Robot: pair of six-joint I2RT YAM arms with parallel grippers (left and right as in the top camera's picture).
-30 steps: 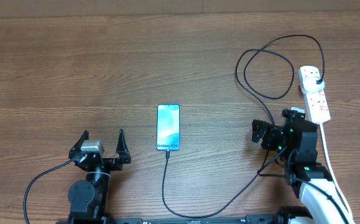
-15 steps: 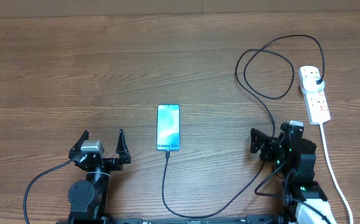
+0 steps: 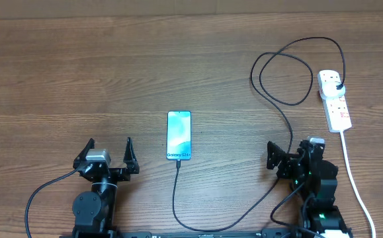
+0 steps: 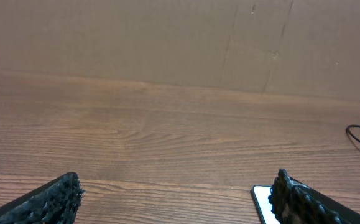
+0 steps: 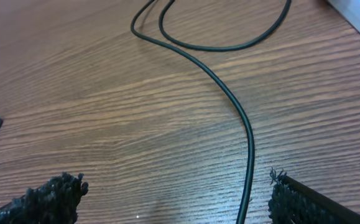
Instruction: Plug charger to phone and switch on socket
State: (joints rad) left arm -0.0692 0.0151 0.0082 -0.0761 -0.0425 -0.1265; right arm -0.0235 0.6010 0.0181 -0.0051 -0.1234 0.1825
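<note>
Phone [image 3: 178, 135] lies flat on the surface [image 3: 79, 66], about midway between the left and right edges and nearer the near edge, with its screen lit. The charger [image 5: 250, 140] seems already joined to the phone's near end. From there the cable runs toward the near edge, curves right, passes under the right pincer [image 3: 289, 155] and loops up to the socket [image 3: 334, 99] close to the right edge, where its white plug sits in the strip.

Both pincers hang by the near edge with their jaws wide apart and nothing between them. The left pincer [image 3: 109, 145] is just left of the phone; the right one is over the cable, between phone and socket.

Judging by this, the plugging is done and only the switch could be left. The frames are too small to show whether it is on.

If the switch needs pressing, the right pincer is the one to use. It should first lift clear of the cable so nothing snags and tugs the connector out of the phone. It should then bring its jaws together, come straight down on the red-marked rocker beside the plug and press lightly, because the strip is light and could slide or tip. The left pincer should keep away from the phone.
</note>
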